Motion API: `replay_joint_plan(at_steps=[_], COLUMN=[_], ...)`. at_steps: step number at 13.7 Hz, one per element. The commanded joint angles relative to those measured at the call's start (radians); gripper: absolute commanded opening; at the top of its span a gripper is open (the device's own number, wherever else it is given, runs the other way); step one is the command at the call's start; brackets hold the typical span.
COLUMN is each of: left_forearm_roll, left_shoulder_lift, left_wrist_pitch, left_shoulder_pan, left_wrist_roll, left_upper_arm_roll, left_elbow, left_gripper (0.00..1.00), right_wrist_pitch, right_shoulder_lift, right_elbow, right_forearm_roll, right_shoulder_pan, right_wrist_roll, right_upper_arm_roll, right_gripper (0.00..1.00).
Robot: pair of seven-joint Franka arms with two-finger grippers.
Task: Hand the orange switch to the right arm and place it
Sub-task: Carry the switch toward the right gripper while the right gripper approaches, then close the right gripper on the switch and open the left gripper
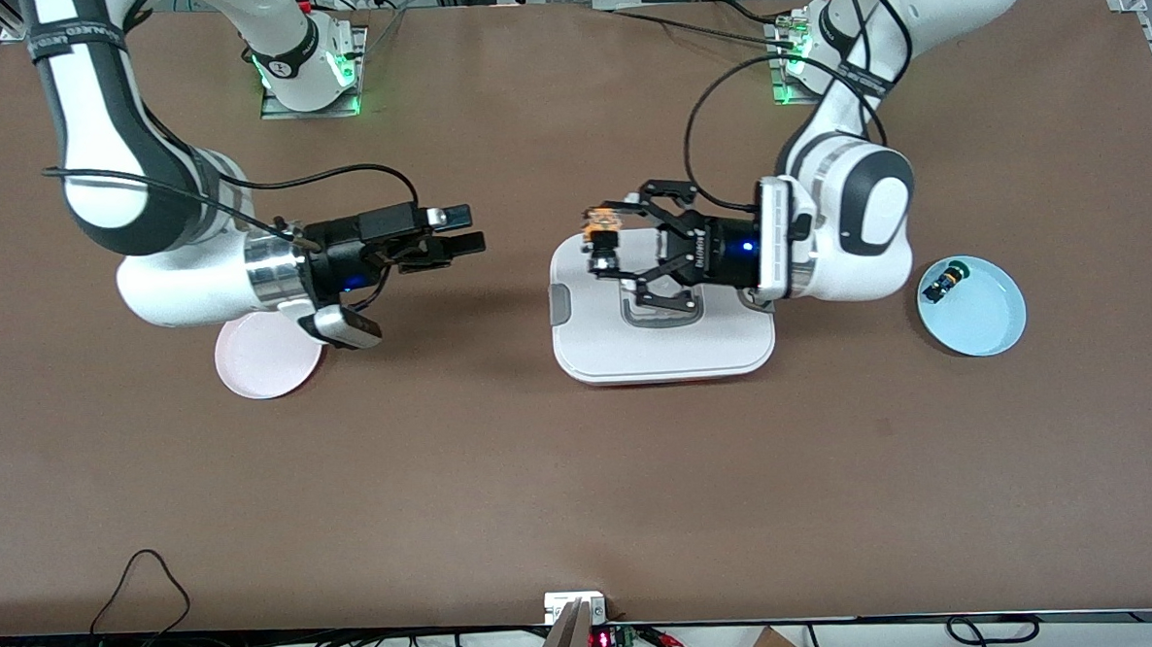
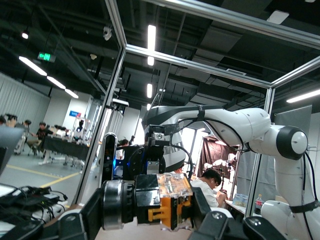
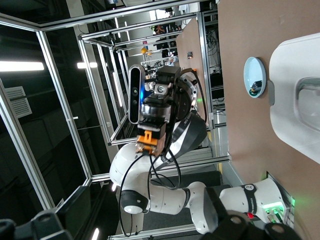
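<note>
The left gripper (image 1: pixel 600 240) is hanging in mid-frame of the front view, over the edge of the white tray (image 1: pixel 587 357), its fingers pointing sideways toward the right arm (image 1: pixel 195 272). It is gripping the orange switch (image 1: pixel 601 230) between its closed fingers, holding the little block out in the air and clear of the surface, apparently so that the other arm can reach it for the handover. In the left wrist view the orange switch (image 2: pixel 167 200) is sitting clamped at the bottom centre of the frame, its orange band showing.

The right gripper (image 1: pixel 455 231) is hovering at centre-left of the front view, aimed straight at the switch but well apart from it, with bare surface beneath the gap. Its fingers are spread wide and are touching nothing; it looks to be lining up to receive.

A pink plate (image 1: pixel 261 357) is lying below the right arm's wrist, likely the drop spot. At the frame's right a blue plate (image 1: pixel 994 320) is carrying a green-capped switch (image 1: pixel 946 280).
</note>
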Motion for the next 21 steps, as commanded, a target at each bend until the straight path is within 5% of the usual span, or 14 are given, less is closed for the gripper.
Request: replay_joint_plan(at_steps=[1, 9, 17, 19, 21], left_forearm_roll=[-0.009, 0.002, 0.058, 0.058, 0.055], left_shoulder_lift=[0.003, 0.009, 0.01, 0.01, 0.01], left_wrist_pitch=[0.097, 0.318, 0.351, 0.351, 0.351], left_shoulder_pan=[-0.007, -0.051, -0.065, -0.065, -0.065], left_wrist_roll=[-0.078, -0.147, -0.133, -0.133, -0.133], left_upper_arm_roll=[-0.045, -0.122, -0.122, -0.122, -0.122], left_elbow=[0.04, 0.1, 0.102, 0.1, 0.1], left_gripper=[0.0, 0.0, 0.01, 0.01, 0.03], right_wrist_pitch=[0.009, 0.103, 0.103, 0.097, 0.097], right_shoulder_lift=[0.004, 0.042, 0.034, 0.033, 0.033], right_elbow=[0.005, 0.04, 0.043, 0.043, 0.043], right_forearm_roll=[0.038, 0.038, 0.034, 0.029, 0.026], right_shoulder_pan=[0.01, 0.02, 0.015, 0.015, 0.015], right_wrist_roll=[-0.009, 0.08, 0.121, 0.112, 0.1], right_upper_arm_roll=[0.003, 0.05, 0.062, 0.062, 0.062], right_gripper=[1.0, 1.0, 0.99, 0.88, 0.62])
